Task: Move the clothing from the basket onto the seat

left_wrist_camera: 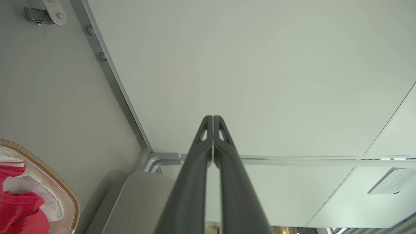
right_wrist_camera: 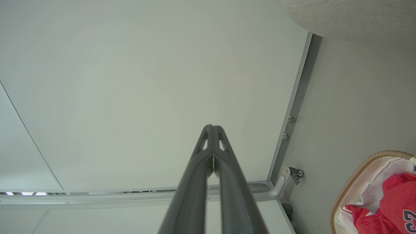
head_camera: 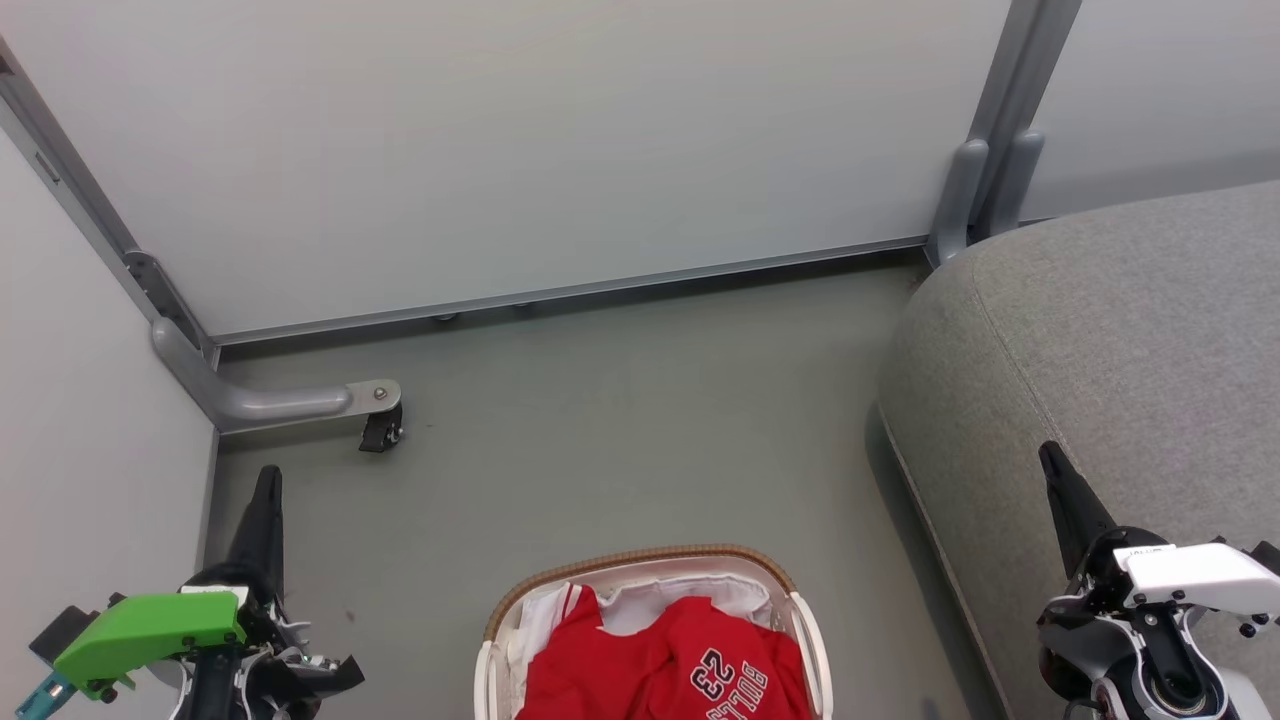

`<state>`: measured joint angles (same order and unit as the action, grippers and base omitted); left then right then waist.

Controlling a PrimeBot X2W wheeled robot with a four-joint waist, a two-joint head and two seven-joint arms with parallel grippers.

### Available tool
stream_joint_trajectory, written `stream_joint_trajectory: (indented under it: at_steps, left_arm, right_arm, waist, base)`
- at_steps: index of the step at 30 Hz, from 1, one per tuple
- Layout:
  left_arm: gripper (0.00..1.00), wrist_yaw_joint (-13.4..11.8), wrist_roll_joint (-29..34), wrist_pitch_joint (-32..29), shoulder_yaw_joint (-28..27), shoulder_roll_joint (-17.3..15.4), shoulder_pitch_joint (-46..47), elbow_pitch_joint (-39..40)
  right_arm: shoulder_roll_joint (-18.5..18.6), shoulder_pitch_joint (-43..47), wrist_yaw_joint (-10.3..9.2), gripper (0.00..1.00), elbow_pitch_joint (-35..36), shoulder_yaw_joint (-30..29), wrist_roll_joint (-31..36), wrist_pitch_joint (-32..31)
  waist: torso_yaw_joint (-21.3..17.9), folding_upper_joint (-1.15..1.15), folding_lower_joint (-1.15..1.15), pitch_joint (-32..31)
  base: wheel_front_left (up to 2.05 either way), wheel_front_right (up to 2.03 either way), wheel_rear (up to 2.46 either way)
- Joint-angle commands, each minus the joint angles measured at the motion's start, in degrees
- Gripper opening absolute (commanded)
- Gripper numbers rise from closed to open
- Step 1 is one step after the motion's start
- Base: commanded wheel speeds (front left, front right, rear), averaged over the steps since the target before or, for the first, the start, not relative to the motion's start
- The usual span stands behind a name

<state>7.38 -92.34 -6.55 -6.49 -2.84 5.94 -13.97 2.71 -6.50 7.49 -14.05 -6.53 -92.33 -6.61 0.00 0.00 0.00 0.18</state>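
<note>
Red clothing [head_camera: 665, 665] printed "BULLS 23" lies in the white basket [head_camera: 640, 560] with a brown woven rim, at the bottom centre of the head view on the floor. The grey seat [head_camera: 1110, 340] fills the right side. My left gripper [head_camera: 268, 478] hovers at the lower left, shut and empty, well left of the basket. My right gripper [head_camera: 1048, 455] is shut and empty at the lower right, over the seat's edge. In the left wrist view the left gripper [left_wrist_camera: 213, 117], the basket [left_wrist_camera: 48, 170], clothing [left_wrist_camera: 19, 211] and seat [left_wrist_camera: 136, 201] appear. The right wrist view shows the right gripper [right_wrist_camera: 212, 126], basket [right_wrist_camera: 352, 175], clothing [right_wrist_camera: 393, 195] and seat [right_wrist_camera: 351, 16].
Pale partition panels [head_camera: 520, 140] with grey metal frames stand behind and to the left. A grey support foot with a black caster [head_camera: 380, 428] sticks out onto the floor at the left. Grey floor [head_camera: 640, 420] lies open between basket and panels.
</note>
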Motion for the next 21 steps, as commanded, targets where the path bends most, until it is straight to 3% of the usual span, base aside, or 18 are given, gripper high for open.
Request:
stream_joint_trajectory:
  at_steps: [1,2,3,4,12,21]
  left_arm:
    - [0.0,0.22,-0.16,-0.12,-0.1,-0.06,0.59,0.0]
    - [1.0,-0.01,0.0,0.04,0.02,0.02,-0.06,-0.18]
    - [0.0,-0.07,0.01,0.09,0.03,0.09,-0.21,-0.71]
    - [1.0,-0.11,0.01,0.08,0.1,0.21,-0.58,-1.25]
    - [1.0,-0.12,3.17,2.07,1.08,-0.43,-0.62,-2.55]
    - [1.0,-0.08,14.71,4.57,1.89,-1.19,0.32,-3.19]
  right_arm:
    - [0.35,0.66,0.0,0.0,0.17,-0.06,-0.18,-0.01]
    - [-0.04,0.02,0.0,1.0,-0.17,0.0,0.02,0.01]
    - [-0.17,0.09,-0.01,0.0,-0.61,0.02,0.04,0.04]
    - [-0.35,0.29,-0.02,1.0,-1.12,0.05,0.05,0.03]
    - [0.28,0.31,-0.02,1.0,-1.26,1.35,2.94,2.02]
    - [0.59,-0.58,-0.02,1.0,-0.82,1.76,13.76,4.54]
  waist:
    - [0.0,0.0,0.0,0.0]
    - [0.0,0.0,0.0,0.0]
    - [0.0,0.0,0.0,0.0]
    - [0.0,0.0,0.0,0.01]
    - [-0.01,0.0,0.0,0.16]
    - [0.0,0.0,0.0,0.54]
  base:
    - [0.0,0.0,0.0]
    - [0.0,0.0,0.0]
    - [0.0,0.0,0.0]
    - [0.0,0.0,0.0]
    - [0.0,0.0,0.0]
    - [0.0,0.0,0.0]
